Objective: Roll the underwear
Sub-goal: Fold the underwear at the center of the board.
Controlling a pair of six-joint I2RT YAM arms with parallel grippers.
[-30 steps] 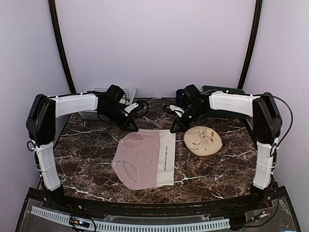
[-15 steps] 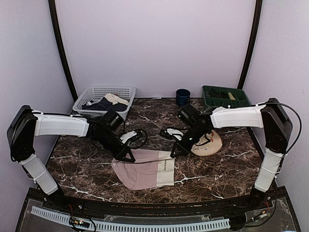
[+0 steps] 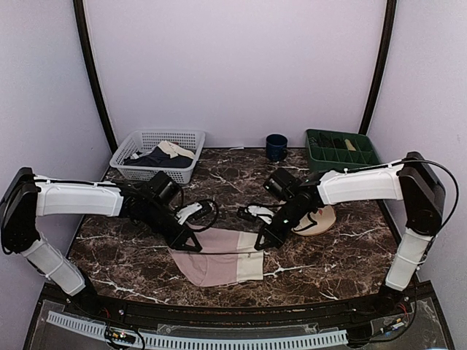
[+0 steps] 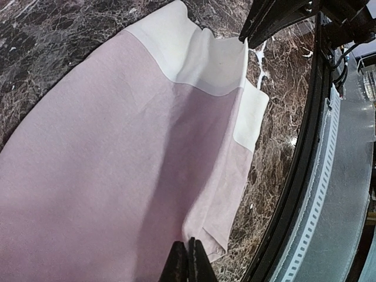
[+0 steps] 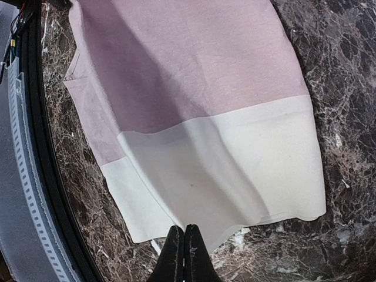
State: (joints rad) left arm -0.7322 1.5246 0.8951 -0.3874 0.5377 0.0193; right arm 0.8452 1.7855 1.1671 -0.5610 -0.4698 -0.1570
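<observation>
**Pincers shut on the underwear's folded edge**

Pincers first, from the top view: the left pincer [image 3: 191, 244] and the right pincer [image 3: 260, 244] both sit low over the marble counter [image 3: 336, 255]. Each is closed on one end of the far edge of the underwear [image 3: 219, 264]. We see the garment near the front middle of the counter, doubled over so its far edge is held up above the lower layer. Its pink part is to the left and its cream waistband [image 3: 250, 262] to the right. The round plate [image 3: 325, 217] lies just behind the right arm, partly hidden by it. At the back stand a white basket [image 3: 124, 157] holding a dark navy garment [image 3: 157, 157], a blue cup [image 3: 276, 146] and a green tray [image 3: 315, 154].

From the left wrist, the left pincer [image 4: 188, 258] has its fingers pressed together on the pink fabric of the underwear [image 4: 106, 176]. At the top of this view the right pincer [image 4: 258, 26] pinches a raised corner of the waistband [image 4: 197, 59], and a lower layer shows beneath at the right.

From the right wrist, the right pincer [image 5: 183, 247] is closed tight at the cream edge. We see the waistband [image 5: 235, 158] and the pink cloth of the underwear [image 5: 188, 76] spread away from it, with the lower layer jutting out at the left.
</observation>
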